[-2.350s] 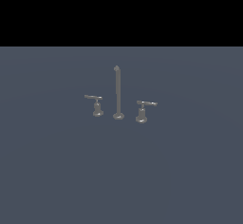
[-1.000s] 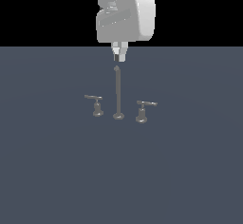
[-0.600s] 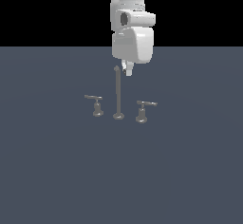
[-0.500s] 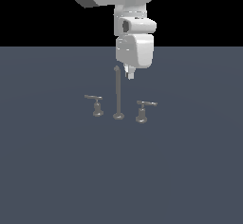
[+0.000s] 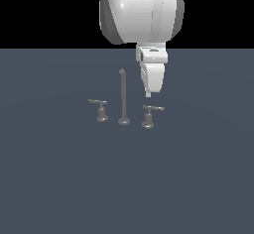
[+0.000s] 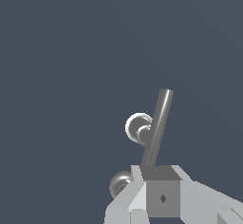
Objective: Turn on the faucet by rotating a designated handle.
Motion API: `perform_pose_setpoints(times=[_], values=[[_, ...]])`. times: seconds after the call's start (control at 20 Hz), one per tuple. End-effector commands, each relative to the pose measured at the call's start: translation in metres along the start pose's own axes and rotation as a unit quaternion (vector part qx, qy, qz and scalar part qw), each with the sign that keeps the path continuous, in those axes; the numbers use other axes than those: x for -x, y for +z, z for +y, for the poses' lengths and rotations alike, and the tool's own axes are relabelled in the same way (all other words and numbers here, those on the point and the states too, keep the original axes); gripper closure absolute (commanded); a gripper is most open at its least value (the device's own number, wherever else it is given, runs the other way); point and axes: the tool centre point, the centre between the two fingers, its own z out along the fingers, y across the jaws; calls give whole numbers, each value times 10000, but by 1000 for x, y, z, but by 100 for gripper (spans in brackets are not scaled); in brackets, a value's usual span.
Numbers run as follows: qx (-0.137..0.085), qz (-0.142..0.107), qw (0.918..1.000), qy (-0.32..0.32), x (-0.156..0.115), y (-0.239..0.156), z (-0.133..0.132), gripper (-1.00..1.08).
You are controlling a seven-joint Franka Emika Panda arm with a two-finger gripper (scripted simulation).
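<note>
The faucet stands on the grey floor in the exterior view: a tall thin spout [image 5: 122, 96] with a lever handle on each side. The handle [image 5: 149, 115] with the stout base and whitish bar tip is on the exterior view's right. The slimmer handle [image 5: 101, 110] is on the left. My gripper [image 5: 148, 93] looks shut and empty, pointing down just above the right handle's bar, beside the spout. In the wrist view my gripper [image 6: 160, 173] sits over one end of a long grey bar [image 6: 159, 123], with two round bases [image 6: 134, 126] beside it; which piece is which I cannot tell.
The flat dark grey floor [image 5: 59, 178] spreads around the faucet in every direction. My white arm [image 5: 139, 15] hangs down from above, over the right handle. Nothing else shows.
My arm came into view from above over the spout, then moved to the exterior view's right and lower, to above the right handle. The faucet parts have not moved.
</note>
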Motion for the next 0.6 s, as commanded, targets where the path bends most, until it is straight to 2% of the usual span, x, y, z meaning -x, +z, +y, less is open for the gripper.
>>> perform_pose_setpoints(times=[0.0, 0.3, 0.55], values=[[-13, -5, 9994, 342, -12, 14, -8, 108], [-31, -29, 9956, 939, -36, 39, -18, 108], [-40, -45, 9929, 1190, -46, 49, -22, 108]])
